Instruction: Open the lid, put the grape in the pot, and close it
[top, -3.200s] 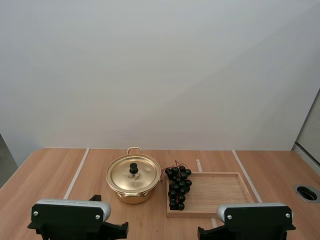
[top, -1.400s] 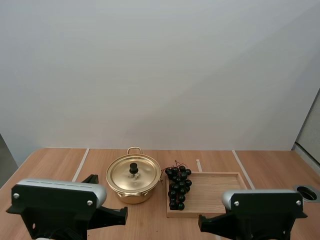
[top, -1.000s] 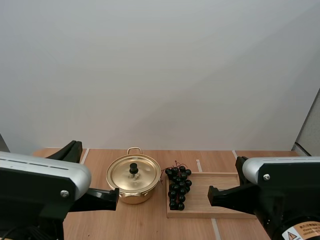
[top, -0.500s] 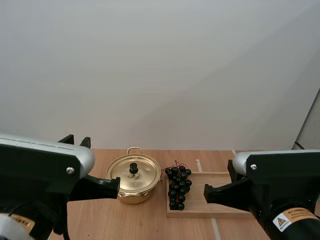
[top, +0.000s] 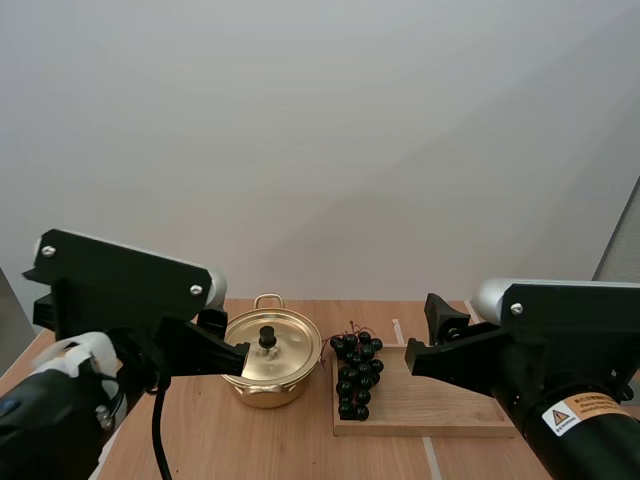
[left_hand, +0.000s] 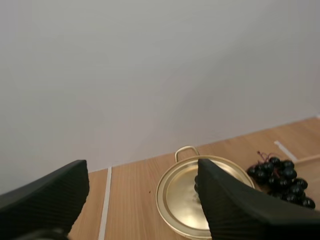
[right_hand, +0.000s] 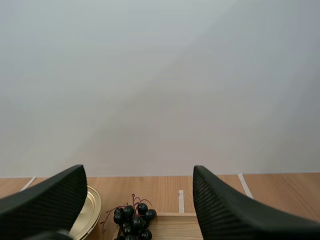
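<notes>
Pot (top: 267, 362) just beside grapes (top: 357, 376), narrow gap between, bare table (top: 290, 440) in front, tray (top: 445, 385) floor open

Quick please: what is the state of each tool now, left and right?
Left tool: open, holding nothing.
Right tool: open, holding nothing.

Left arm (top: 120, 285): black housing, silver cap, two screws
Right arm (top: 560, 330): black, grey-capped, yellow warning sticker
Left claw (left_hand: 141, 165): black ribbed fingers
</notes>
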